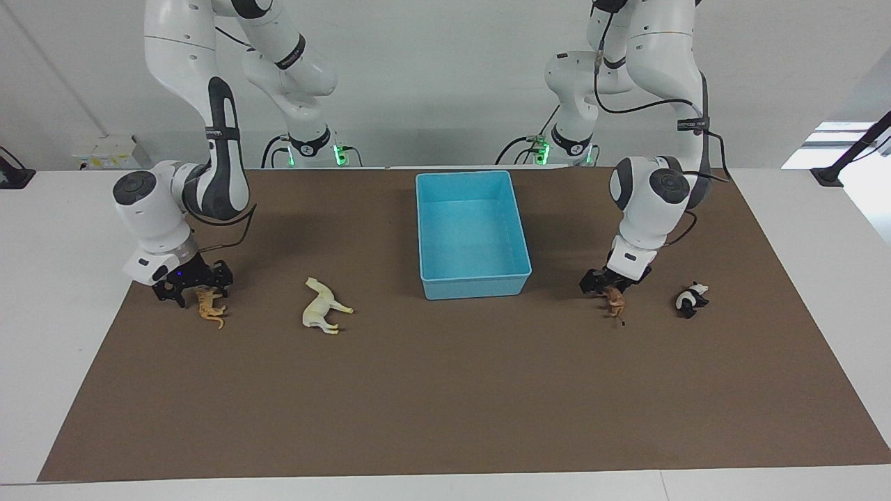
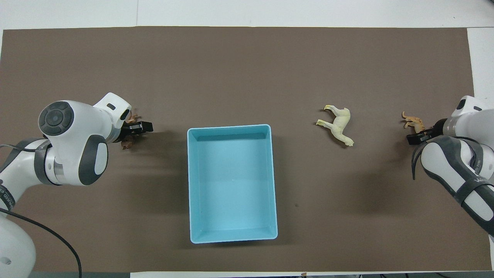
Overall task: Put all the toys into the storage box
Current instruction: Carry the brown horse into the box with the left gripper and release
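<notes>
The light blue storage box (image 1: 516, 229) (image 2: 231, 236) stands empty at the middle of the mat. My right gripper (image 1: 197, 291) (image 2: 418, 135) is low at the mat and open, with the orange striped tiger (image 1: 210, 308) (image 2: 413, 122) lying at its fingertips. My left gripper (image 1: 607, 287) (image 2: 135, 129) is down on the brown animal (image 1: 616, 303) (image 2: 126, 145). The cream-white horse (image 1: 321, 314) (image 2: 338, 125) lies on its side between the tiger and the box. The panda (image 1: 691, 299) lies beside the brown animal, toward the left arm's end; the left arm hides it in the overhead view.
A brown mat (image 1: 445, 403) (image 2: 247, 61) covers the white table; all toys and the box are on it. Both arms lean low over the mat's ends.
</notes>
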Tool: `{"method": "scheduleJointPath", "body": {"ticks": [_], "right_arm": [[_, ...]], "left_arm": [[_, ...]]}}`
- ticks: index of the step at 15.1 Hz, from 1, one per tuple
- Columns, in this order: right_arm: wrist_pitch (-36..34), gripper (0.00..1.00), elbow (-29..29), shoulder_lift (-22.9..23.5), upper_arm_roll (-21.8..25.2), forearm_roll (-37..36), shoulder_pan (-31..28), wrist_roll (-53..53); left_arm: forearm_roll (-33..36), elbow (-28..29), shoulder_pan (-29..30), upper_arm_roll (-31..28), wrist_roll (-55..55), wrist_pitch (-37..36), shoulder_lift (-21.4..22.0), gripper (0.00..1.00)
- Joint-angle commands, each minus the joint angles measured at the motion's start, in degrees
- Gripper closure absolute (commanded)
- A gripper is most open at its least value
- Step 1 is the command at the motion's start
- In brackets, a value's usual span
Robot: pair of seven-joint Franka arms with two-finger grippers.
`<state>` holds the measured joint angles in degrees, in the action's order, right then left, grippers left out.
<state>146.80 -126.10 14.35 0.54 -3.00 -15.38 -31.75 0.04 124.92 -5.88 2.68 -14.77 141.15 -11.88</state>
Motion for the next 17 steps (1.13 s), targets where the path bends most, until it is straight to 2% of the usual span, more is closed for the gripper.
{"method": "scheduleJointPath", "body": {"ticks": [1, 2, 3, 4, 7, 9, 10, 12, 15, 16, 17], "right_arm": [[-0.03, 0.2, -0.29, -0.38, -0.63, 0.45, -0.62, -1.21], [-0.03, 0.45, -0.29, -0.38, -0.63, 0.45, -0.53, -1.21], [-0.03, 0.93, -0.2, -0.29, -0.63, 0.45, -0.53, -1.03], [-0.03, 1.0, -0.2, -0.29, -0.63, 0.45, -0.45, -0.68], [0.06, 1.0, 0.24, -0.29, -0.63, 0.45, 0.26, -0.68], [0.06, 1.0, 0.33, -0.2, -0.63, 0.45, 0.26, -1.03], [-0.03, 1.0, 0.33, -0.2, -0.63, 0.45, 0.35, -1.03], [-0.29, 1.0, 0.94, -0.38, -0.63, 0.36, 0.43, -1.12], [-6.06, 1.0, 4.88, -1.86, -0.63, 0.36, 1.49, -1.21], [-9.31, 1.0, 6.99, -2.65, -0.8, 0.36, 1.58, -1.29], [-12.39, 1.0, 9.01, -3.71, -0.89, 0.36, 1.58, -1.3]], "left_arm": [[-0.65, -3.34, -0.45, -0.57, -0.61, -4.01, -0.6, 1.0], [-0.74, -5.89, -0.37, -0.57, -0.87, -7.34, -1.12, 1.0], [-0.74, -9.39, -0.54, -0.48, -2.09, -11.38, -1.22, 1.0], [-1.18, -11.6, -0.71, -0.48, -4.1, -14.46, -1.04, 1.0], [-1.53, -17.58, -2.99, 0.22, -11.83, -25.18, 1.23, 1.0], [-2.75, -18.83, -5.28, 1.8, -19.98, -29.95, 4.48, 1.0], [-5.2, -18.75, -6.5, 3.2, -27.6, -30.14, 6.41, 1.0], [-5.66, -18.13, -11.32, 5.23, -39.41, -29.96, 8.79, 1.0], [-5.66, -14.29, -18.98, 5.32, -45.96, -26.99, 10.64, 1.0], [-5.75, -11.13, -21.43, 5.32, -46.05, -25.24, 12.04, 0.7], [-5.66, -8.75, -22.85, 5.23, -46.05, -23.74, 13.19, 0.19]]}}
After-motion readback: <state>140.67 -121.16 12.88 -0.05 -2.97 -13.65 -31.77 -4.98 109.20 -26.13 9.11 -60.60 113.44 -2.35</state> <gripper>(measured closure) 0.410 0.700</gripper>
